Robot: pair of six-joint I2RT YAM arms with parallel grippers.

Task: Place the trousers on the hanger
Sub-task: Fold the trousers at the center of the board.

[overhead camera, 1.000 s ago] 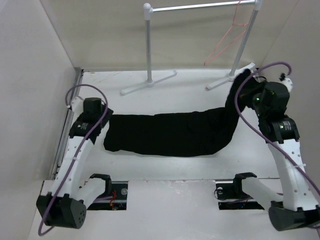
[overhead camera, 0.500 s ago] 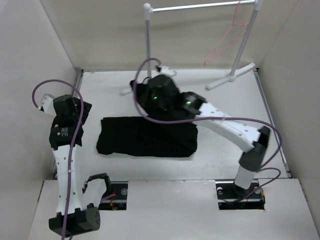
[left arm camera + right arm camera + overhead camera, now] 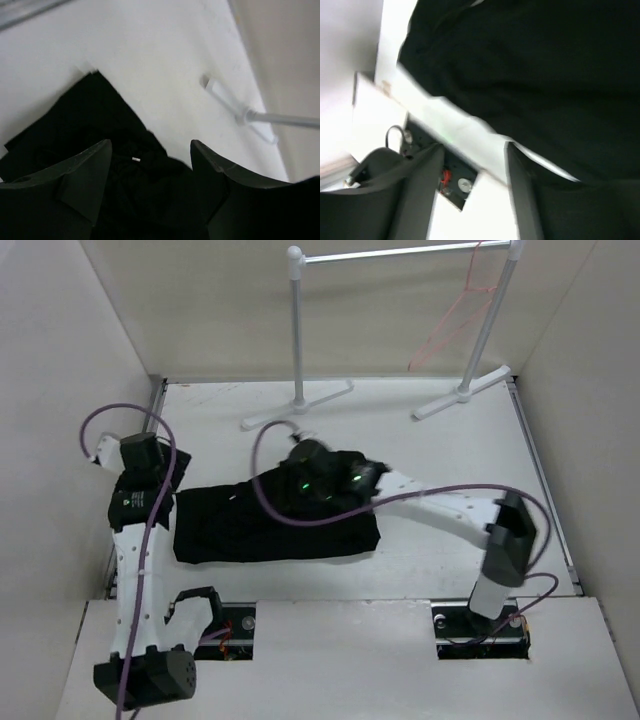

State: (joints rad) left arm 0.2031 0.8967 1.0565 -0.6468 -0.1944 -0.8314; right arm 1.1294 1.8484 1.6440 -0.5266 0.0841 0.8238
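Note:
The black trousers lie folded over on the table, left of centre. My left gripper hangs over their left end. In the left wrist view it is open, with black fabric and the small white label below the gap between the fingers. My right gripper reaches across over the fold's far edge. In the right wrist view it is open and empty, with the trousers beside it. The pink-red hanger hangs at the right end of the rail, far from both grippers.
The white and metal clothes rail stands at the back, its feet on the table; one foot shows in the left wrist view. Side walls close in left and right. Base cut-outs sit at the near edge.
My right arm swung from the far right across to the left, folding the trouser legs over. It has now dropped lower over the fold. The trousers shifted left. My left arm moved slightly.

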